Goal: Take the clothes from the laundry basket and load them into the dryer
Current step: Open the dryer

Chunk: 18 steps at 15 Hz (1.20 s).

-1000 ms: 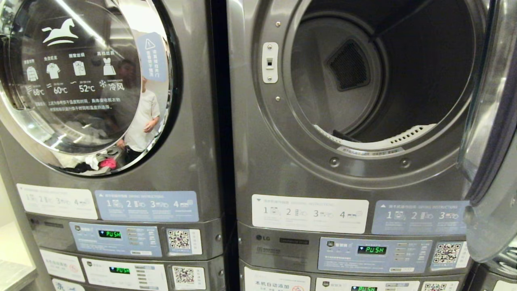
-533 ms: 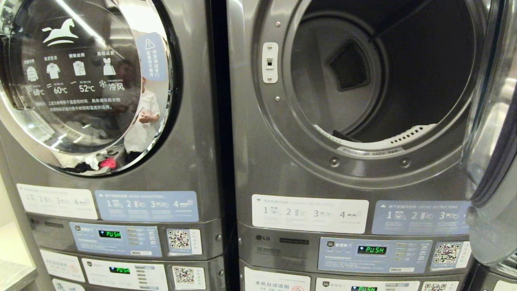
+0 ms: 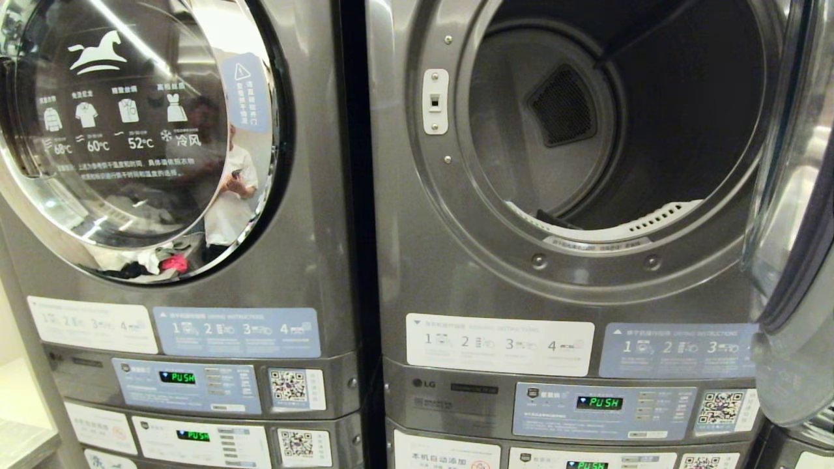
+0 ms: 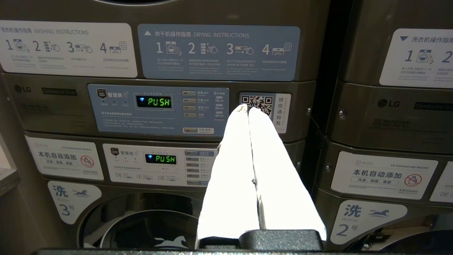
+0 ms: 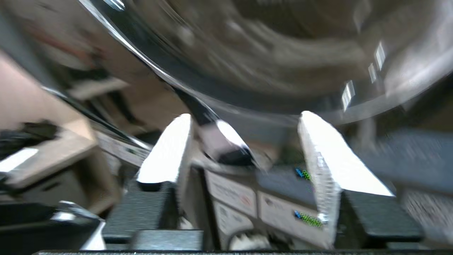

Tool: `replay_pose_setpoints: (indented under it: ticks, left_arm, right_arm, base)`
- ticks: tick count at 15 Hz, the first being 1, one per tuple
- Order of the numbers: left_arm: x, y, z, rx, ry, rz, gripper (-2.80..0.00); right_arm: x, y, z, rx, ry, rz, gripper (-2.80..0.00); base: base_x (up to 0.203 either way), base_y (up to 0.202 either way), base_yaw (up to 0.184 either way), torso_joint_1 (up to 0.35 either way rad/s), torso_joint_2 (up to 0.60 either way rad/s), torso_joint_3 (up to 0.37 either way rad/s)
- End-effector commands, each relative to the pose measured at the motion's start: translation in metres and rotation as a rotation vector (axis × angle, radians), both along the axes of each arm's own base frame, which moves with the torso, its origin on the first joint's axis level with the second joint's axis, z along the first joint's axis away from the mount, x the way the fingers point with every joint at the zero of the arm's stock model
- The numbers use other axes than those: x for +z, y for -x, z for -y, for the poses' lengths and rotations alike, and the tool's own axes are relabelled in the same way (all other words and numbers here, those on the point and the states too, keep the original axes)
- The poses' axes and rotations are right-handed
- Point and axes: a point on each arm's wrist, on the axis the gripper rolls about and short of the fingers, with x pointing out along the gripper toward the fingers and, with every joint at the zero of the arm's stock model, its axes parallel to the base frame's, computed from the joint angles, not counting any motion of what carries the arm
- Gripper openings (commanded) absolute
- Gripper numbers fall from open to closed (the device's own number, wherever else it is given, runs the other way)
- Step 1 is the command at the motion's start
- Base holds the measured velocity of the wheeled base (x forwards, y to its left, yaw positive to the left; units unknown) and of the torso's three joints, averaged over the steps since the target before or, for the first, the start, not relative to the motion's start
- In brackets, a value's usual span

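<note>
Barely a stir since a moment ago: the open door (image 3: 795, 228) at the right edge has swung a touch, and the person reflected (image 3: 228, 189) in the neighbouring glass has brought both hands up in front of the chest.

We've got the dryer (image 3: 456, 273) filling the right half of the head view, brushed dark grey metal with its round mouth wide open. The drum (image 3: 684, 130) inside is smooth and dull, with a dark diamond-shaped mesh vent (image 3: 563, 104) on the back wall and a white perforated grille (image 3: 651, 218) curving along the front lip. A small dark shape sits by that grille; we can't tell what it is. Otherwise we see bare metal in there.

To the left, the closed neighbouring door (image 3: 130, 130) is glossy glass in a chrome ring, printed with a white horse and temperatures. Low in the ring is reflected a jumble of white, pink and dark fabric.

Over to the right gripper (image 5: 244, 131), heavily blurred in its wrist view: its white fingers (image 5: 166, 152) stand well apart, below a curved chrome and glass rim. A pale blurred piece shows between them, and we can't tell whether it touches.

The left gripper (image 4: 246, 108) has its long white fingers pressed flat together, pointing at the control panel (image 4: 159, 109) just by the QR sticker (image 4: 258, 101), beside a green PUSH display (image 4: 154, 102).
</note>
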Motion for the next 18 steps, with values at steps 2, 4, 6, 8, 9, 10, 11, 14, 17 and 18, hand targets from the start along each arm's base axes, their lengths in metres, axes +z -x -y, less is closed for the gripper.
replay_pose_setpoints:
  ticks: [2, 4, 6, 8, 9, 10, 11, 14, 17, 18]
  left_arm:
    - [0.0, 0.0, 0.0, 0.001, 0.0, -0.001, -2.8]
    - [0.0, 0.0, 0.0, 0.001, 0.0, 0.0, -2.8]
    - [0.0, 0.0, 0.0, 0.001, 0.0, 0.0, -2.8]
    - [0.0, 0.0, 0.0, 0.001, 0.002, 0.001, -2.8]
    - [0.0, 0.0, 0.0, 0.001, 0.0, 0.002, -2.8]
    - [0.0, 0.0, 0.0, 0.001, 0.0, 0.001, -2.8]
    - [0.0, 0.0, 0.0, 0.001, 0.0, 0.001, -2.8]
    - [0.0, 0.0, 0.0, 0.001, 0.0, 0.001, -2.8]
    - [0.0, 0.0, 0.0, 0.0, 0.001, 0.002, -2.8]
    - [0.0, 0.0, 0.0, 0.0, 0.002, 0.001, -2.8]
  right_arm:
    - [-0.063, -0.001, 0.004, -0.171, 0.067, -0.115, -2.8]
    - [-0.111, -0.006, 0.005, -0.314, 0.156, -0.222, -2.8]
    - [-0.152, -0.007, 0.008, -0.456, 0.247, -0.297, -2.8]
    - [-0.177, -0.006, 0.009, -0.479, 0.281, -0.323, -2.8]
    - [-0.177, -0.009, 0.007, -0.455, 0.273, -0.313, -2.8]
    - [-0.178, -0.016, 0.003, -0.42, 0.263, -0.305, -2.8]
    - [-0.179, -0.022, -0.002, -0.381, 0.223, -0.259, -2.8]
    - [-0.186, -0.018, -0.004, -0.393, 0.213, -0.196, -2.8]
    - [-0.197, -0.011, -0.005, -0.384, 0.33, -0.167, -2.8]
    - [-0.199, -0.01, -0.005, -0.414, 0.35, -0.183, -2.8]
  base:
    - [0.0, 0.0, 0.0, 0.0, 0.0, 0.0]
    - [0.0, 0.0, 0.0, 0.0, 0.0, 0.0]
    - [0.0, 0.0, 0.0, 0.0, 0.0, 0.0]
    - [0.0, 0.0, 0.0, 0.0, 0.0, 0.0]
    - [0.0, 0.0, 0.0, 0.0, 0.0, 0.0]
    - [0.0, 0.0, 0.0, 0.0, 0.0, 0.0]
    - [0.0, 0.0, 0.0, 0.0, 0.0, 0.0]
    - [0.0, 0.0, 0.0, 0.0, 0.0, 0.0]
    - [0.0, 0.0, 0.0, 0.0, 0.0, 0.0]
    - [0.0, 0.0, 0.0, 0.0, 0.0, 0.0]
